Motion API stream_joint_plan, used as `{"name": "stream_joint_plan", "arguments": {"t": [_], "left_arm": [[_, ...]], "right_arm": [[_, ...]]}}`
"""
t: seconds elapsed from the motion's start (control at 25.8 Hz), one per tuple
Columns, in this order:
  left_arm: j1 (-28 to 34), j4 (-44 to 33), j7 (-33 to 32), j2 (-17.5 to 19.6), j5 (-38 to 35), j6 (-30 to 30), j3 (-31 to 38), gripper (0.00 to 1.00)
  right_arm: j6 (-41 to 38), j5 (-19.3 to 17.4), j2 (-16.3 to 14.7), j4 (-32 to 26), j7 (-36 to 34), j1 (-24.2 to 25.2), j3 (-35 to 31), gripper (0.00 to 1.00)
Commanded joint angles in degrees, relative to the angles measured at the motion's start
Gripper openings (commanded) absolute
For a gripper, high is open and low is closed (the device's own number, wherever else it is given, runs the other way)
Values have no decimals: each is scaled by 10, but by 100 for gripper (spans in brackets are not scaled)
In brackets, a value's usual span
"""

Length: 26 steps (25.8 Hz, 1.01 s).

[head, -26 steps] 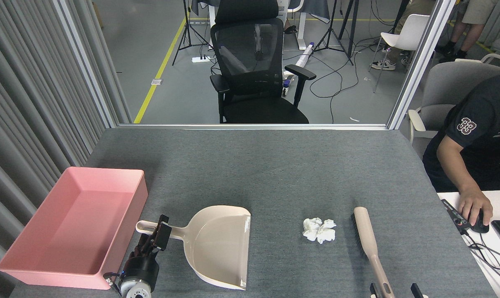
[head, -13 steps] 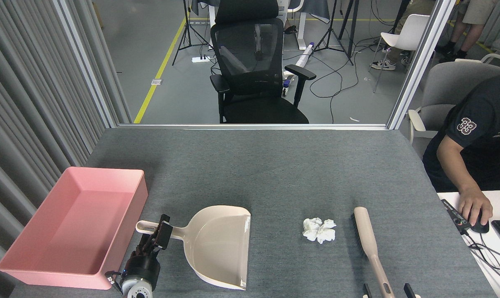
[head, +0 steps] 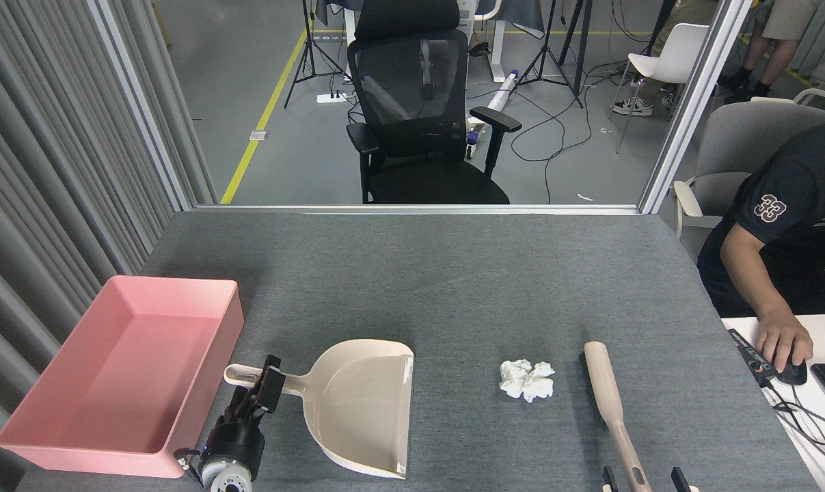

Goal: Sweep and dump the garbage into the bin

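The pink bin (head: 122, 372) stood at 8 o'clock on the grey tabletop (head: 453, 273), and nothing lay inside it. Just beside it, toward 3 o'clock, the beige dustpan (head: 361, 406) also held nothing. The left pincer (head: 265, 391) was closed on the dustpan's handle. The garbage (head: 527, 380), one white tissue wad, lay between the dustpan and the brush (head: 610, 403). The right pincer (head: 643, 478) stood wide, one tip on each side of the brush handle.
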Motion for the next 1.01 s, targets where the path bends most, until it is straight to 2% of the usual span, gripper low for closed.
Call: {"name": "stream_joint_plan", "arguments": {"t": [0.0,0.08,0.31,0.39,0.5,0.58,0.74,0.81,0.97], "left_arm": [[1,0,0,0,0,0,0,100],[1,0,0,0,0,0,0,100],[1,0,0,0,0,0,0,100],[1,-1,0,0,0,0,0,100],[3,-1,1,0,0,0,0,100],[3,-1,1,0,0,0,0,100],[3,-1,1,0,0,0,0,100],[3,-2,0,0,0,0,0,100],[3,-3,1,0,0,0,0,100]], "right_arm": [[0,0,0,0,-3,1,0,90],[0,0,0,0,-3,2,0,89],[0,0,0,0,-3,3,1,73],[-1,0,0,0,-3,4,1,70],[-2,0,0,-1,-3,6,1,58],[-2,0,0,-1,-3,6,1,46],[-5,0,0,-1,-4,7,1,45],[-5,0,1,-1,-4,8,2,40],[-6,-1,1,-1,-3,10,9,37]]}}
